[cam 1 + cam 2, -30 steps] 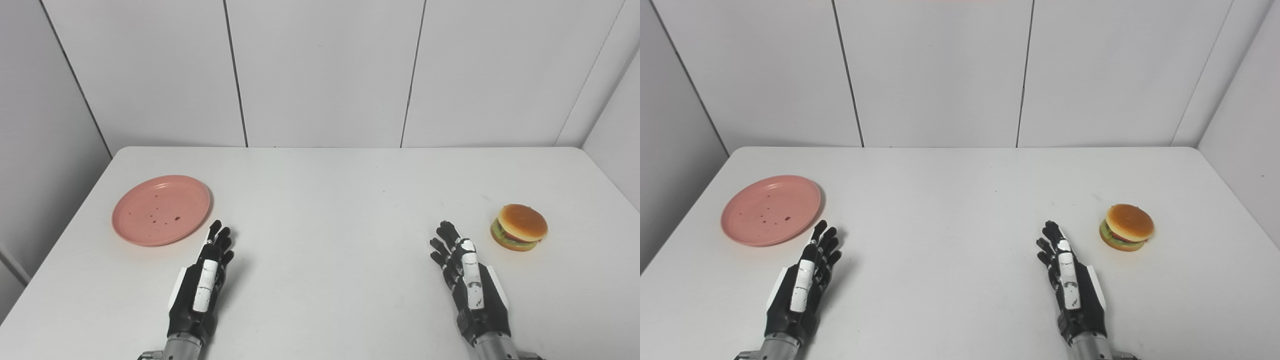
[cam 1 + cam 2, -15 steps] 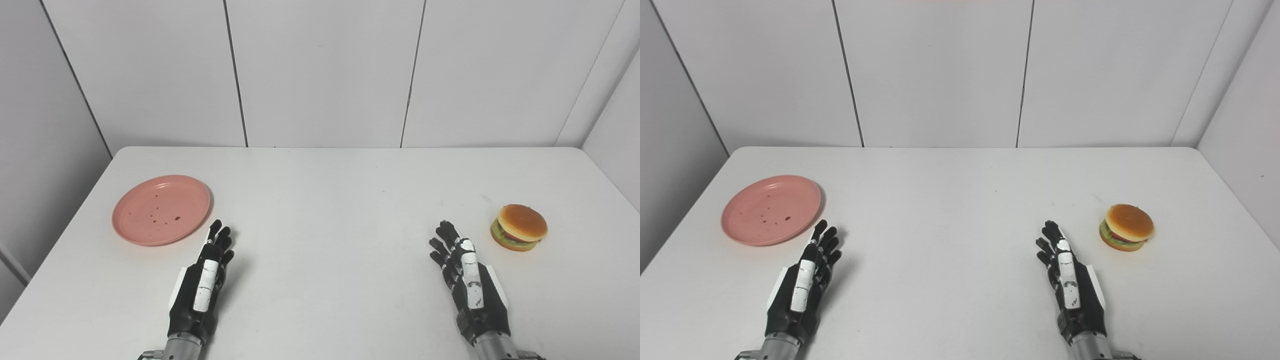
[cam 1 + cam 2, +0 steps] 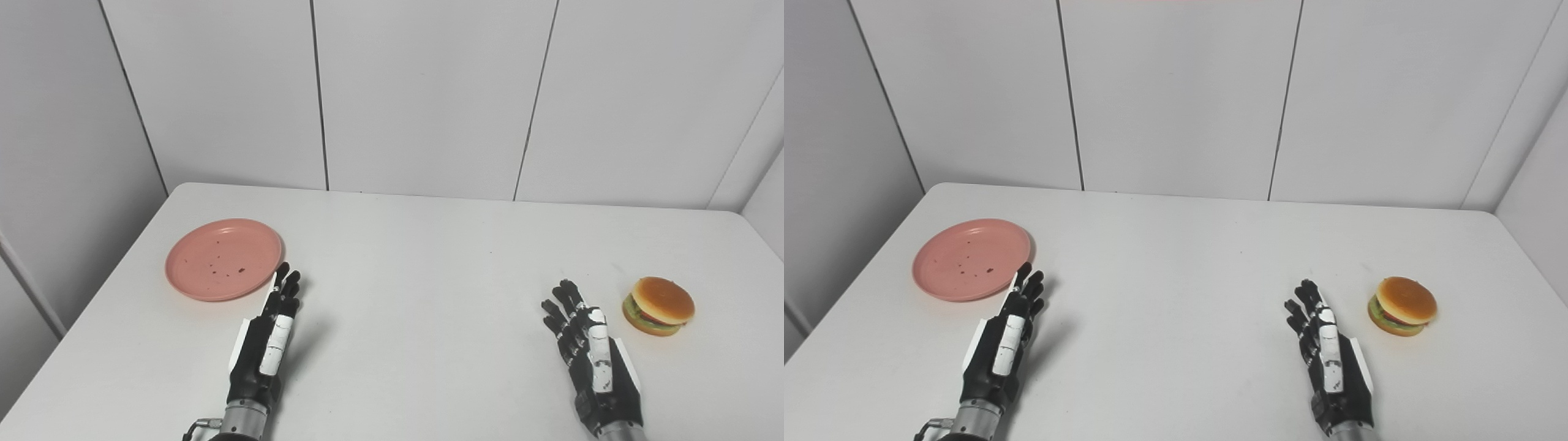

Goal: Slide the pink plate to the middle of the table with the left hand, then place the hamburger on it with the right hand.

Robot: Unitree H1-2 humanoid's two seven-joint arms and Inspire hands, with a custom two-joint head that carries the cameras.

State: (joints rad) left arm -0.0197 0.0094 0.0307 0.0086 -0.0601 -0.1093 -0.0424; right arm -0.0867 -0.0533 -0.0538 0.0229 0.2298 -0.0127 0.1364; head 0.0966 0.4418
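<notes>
- Left eye view: the pink plate (image 3: 223,259) lies at the table's (image 3: 404,257) left side; the left hand (image 3: 268,340) is just beside its near rim, fingers extended, holding nothing.
- Right eye view: the hamburger (image 3: 1402,305) sits at the right, near the empty, spread right hand (image 3: 1329,361).

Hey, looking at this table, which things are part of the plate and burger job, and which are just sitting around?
Part of the job:
- pink plate, far left side of the table
- hamburger, right side
- left hand, open, fingertips near the plate's rim
- right hand, open, short of the hamburger

Just there:
- white table
- dark specks on the plate
- nothing else loose in view
</notes>
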